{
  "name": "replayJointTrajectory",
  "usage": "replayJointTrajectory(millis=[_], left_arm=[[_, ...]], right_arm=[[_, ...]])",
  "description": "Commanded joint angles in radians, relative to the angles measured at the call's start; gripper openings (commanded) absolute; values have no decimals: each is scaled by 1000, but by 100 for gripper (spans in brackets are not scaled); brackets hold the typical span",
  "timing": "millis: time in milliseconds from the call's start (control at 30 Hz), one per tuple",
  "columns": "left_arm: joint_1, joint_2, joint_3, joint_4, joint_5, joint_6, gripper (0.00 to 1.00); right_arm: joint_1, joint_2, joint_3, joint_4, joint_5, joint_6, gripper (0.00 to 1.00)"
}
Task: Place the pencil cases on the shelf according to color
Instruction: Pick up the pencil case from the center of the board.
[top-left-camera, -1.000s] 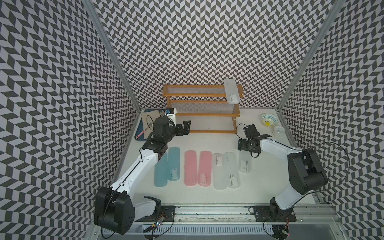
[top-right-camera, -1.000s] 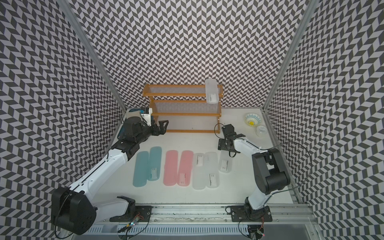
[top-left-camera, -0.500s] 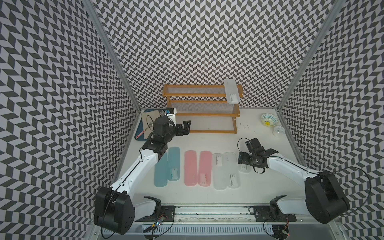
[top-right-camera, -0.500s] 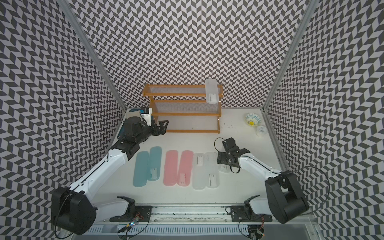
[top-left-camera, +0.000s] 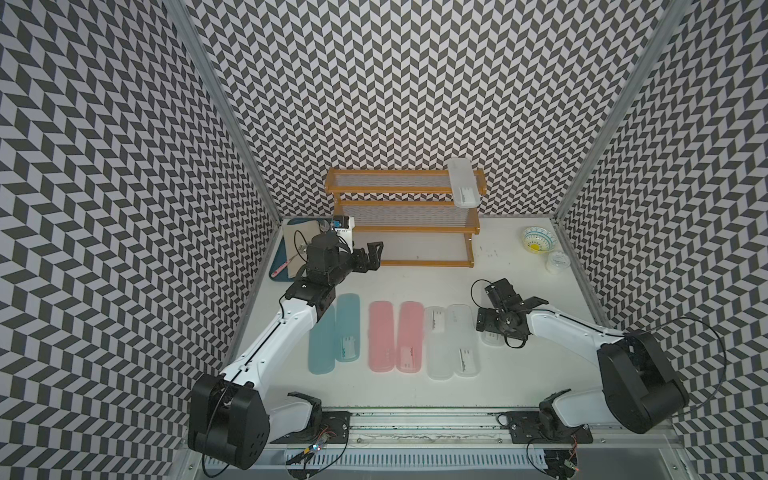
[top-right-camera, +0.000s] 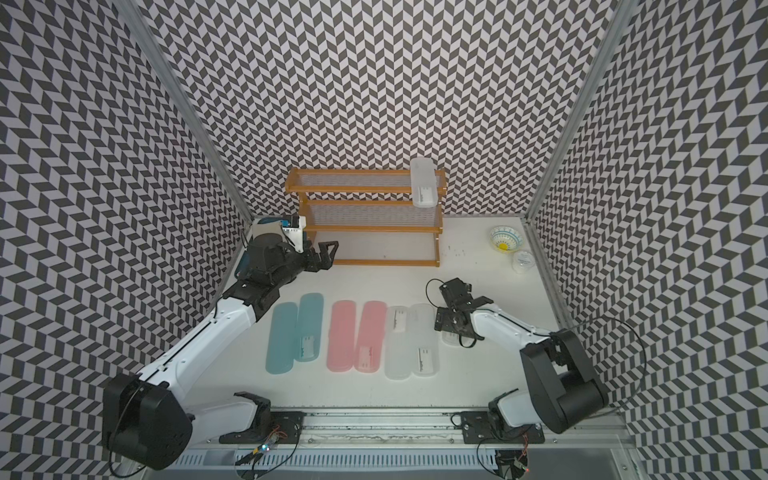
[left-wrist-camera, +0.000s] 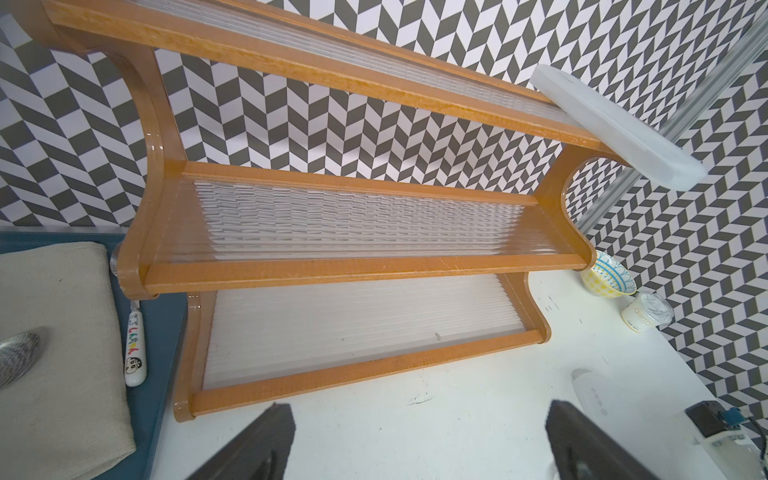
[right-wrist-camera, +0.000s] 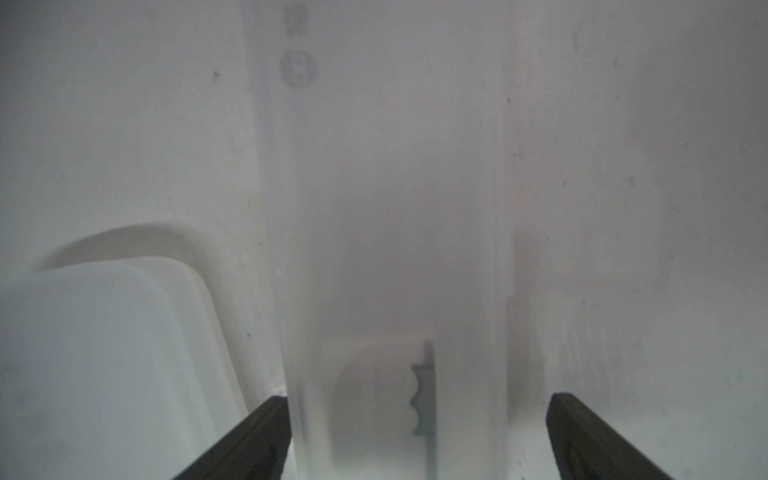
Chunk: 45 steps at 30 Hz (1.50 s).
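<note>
my right gripper (right-wrist-camera: 415, 401) spread wide, straddling frosted white case (right-wrist-camera: 386, 249) so jaws can pinch its narrow sides; left gripper (left-wrist-camera: 419, 409) wide too, empty, parked facing shelf (left-wrist-camera: 353, 272)

A white case (top-right-camera: 424, 183) lies across the shelf's (top-right-camera: 353, 192) top tier; seven cases (top-right-camera: 343, 336) line the table (top-right-camera: 374, 278), the right gripper (top-right-camera: 453, 330) over the end one.

- I read "Oatm…" in yellow on the small white cup (left-wrist-camera: 646, 318).
- Coloured Japanese characters run along the white utensil handle (left-wrist-camera: 135, 353).
- Print on the frosted case (right-wrist-camera: 390, 208) is too blurred for me.
</note>
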<state>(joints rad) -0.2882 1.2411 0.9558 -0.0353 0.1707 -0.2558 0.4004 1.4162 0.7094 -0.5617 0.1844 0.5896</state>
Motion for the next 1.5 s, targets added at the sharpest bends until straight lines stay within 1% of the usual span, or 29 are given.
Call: replayJointTrajectory(millis=[0,100,167,333,433,600,767,933,1067,1200,1300,1367,1467], left_arm=[[-6,-23,9,5,20,-4,99],[-6,-26,8,8,22,-5,100],[-6,-28,8,7,21,-5,100],[-6,-32,8,8,23,-10,100],[-6,-37,2,14,24,-11,100],[-6,-25,4,16,33,-15,100],[-6,-25,2,15,29,-14,99],[-6,-29,-6,25,3,-3,100],[-5,-34,5,23,-8,1,100],[-6,-40,17,37,-8,-21,100],[-6,-38,50,26,-11,-43,100],[-6,-42,69,32,-14,-56,100],[-6,-46,80,73,-2,-55,99]], right_arm=[[-9,-53,-13,-10,17,14,100],[-8,-70,-33,7,-55,8,100],[-5,-61,-47,7,-75,14,100],[17,-30,-77,12,-71,28,99],[24,-23,-88,22,-68,33,97],[30,-30,-85,17,-33,48,86],[51,-111,-76,4,-17,54,73],[64,-208,-13,-38,3,29,68],[69,-258,47,-37,-10,-24,66],[85,-268,105,-46,-43,-101,65],[102,-261,144,-70,-41,-136,65],[116,-262,169,-76,-61,-168,65],[148,-257,211,-108,-54,-179,65]])
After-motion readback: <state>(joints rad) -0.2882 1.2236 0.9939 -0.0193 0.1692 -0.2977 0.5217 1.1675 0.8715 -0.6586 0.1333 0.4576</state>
